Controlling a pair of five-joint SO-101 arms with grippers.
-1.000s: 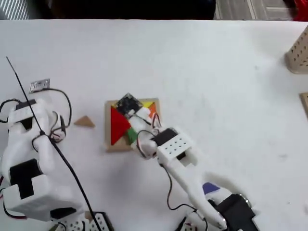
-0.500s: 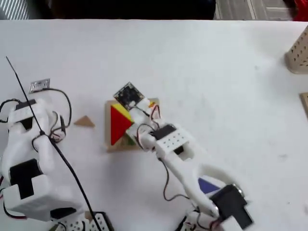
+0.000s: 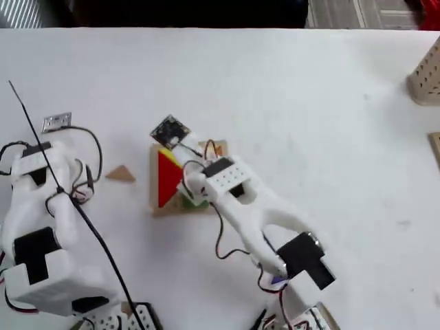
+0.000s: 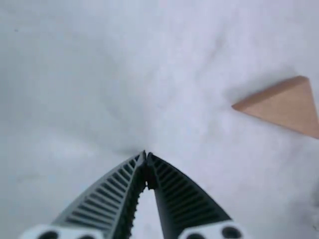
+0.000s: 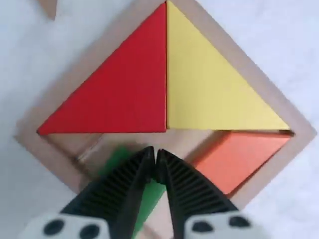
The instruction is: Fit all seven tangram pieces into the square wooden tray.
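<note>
Right gripper, closed and empty, tip on the green piece in the tray. Step: likely seating it. Next: press it flat.

Robotics lab: white table, wired arms

Bright, even light; soft, faint shadows

- A white table spreads across the scene under even light, with only soft shadows.
- Beyond its far edge runs a dark strip.
- At the far right is a pale grey floor.
- A perforated wooden block stands at the right edge.
</note>
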